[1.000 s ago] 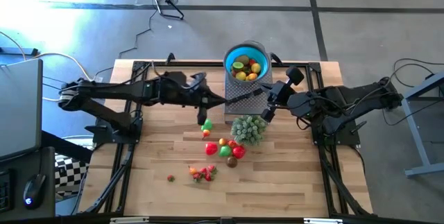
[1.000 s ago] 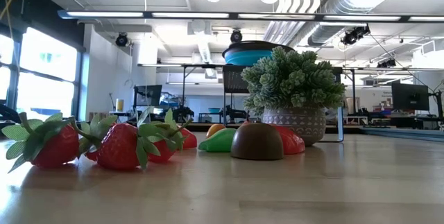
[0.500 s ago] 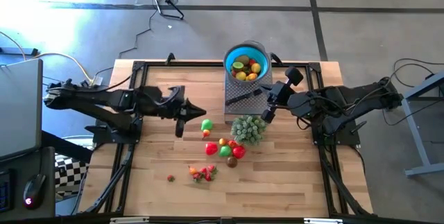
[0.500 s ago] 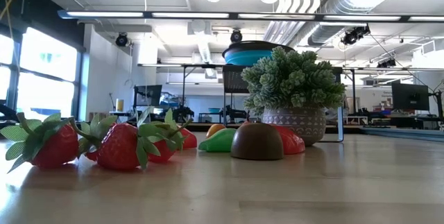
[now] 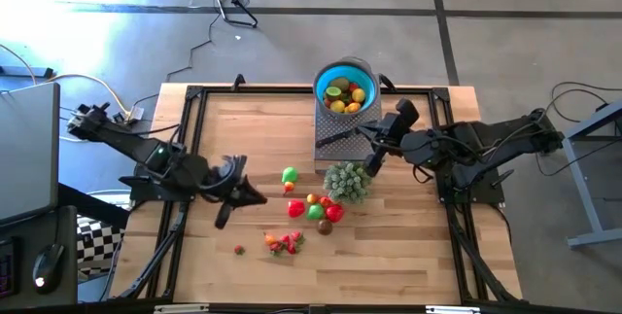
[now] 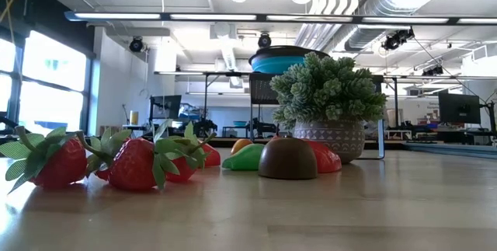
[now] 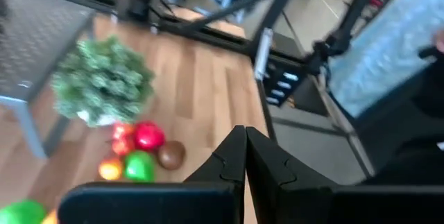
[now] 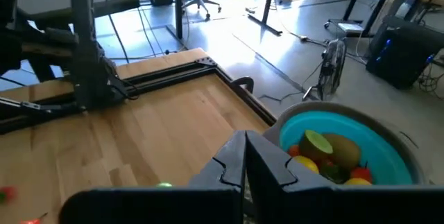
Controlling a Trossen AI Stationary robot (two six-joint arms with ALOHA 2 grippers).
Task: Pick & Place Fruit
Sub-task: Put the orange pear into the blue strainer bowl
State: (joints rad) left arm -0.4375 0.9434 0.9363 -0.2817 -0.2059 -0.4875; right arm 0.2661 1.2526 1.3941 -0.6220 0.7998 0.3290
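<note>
A light wooden table with visible plank seams, framed by black rails, carries everything. Near its centre lies a loose cluster of toy fruit: red, orange, green and one brown piece. At about ten o'clock from that cluster, slightly apart, sit a green fruit and a small red-orange piece touching it. At seven o'clock lie the strawberries, with a lone small red berry further out toward nine o'clock of them. A bushy pale green plant in a pot stands just at one o'clock of the cluster, beside a grey mesh stand at the table's twelve o'clock edge.
</note>
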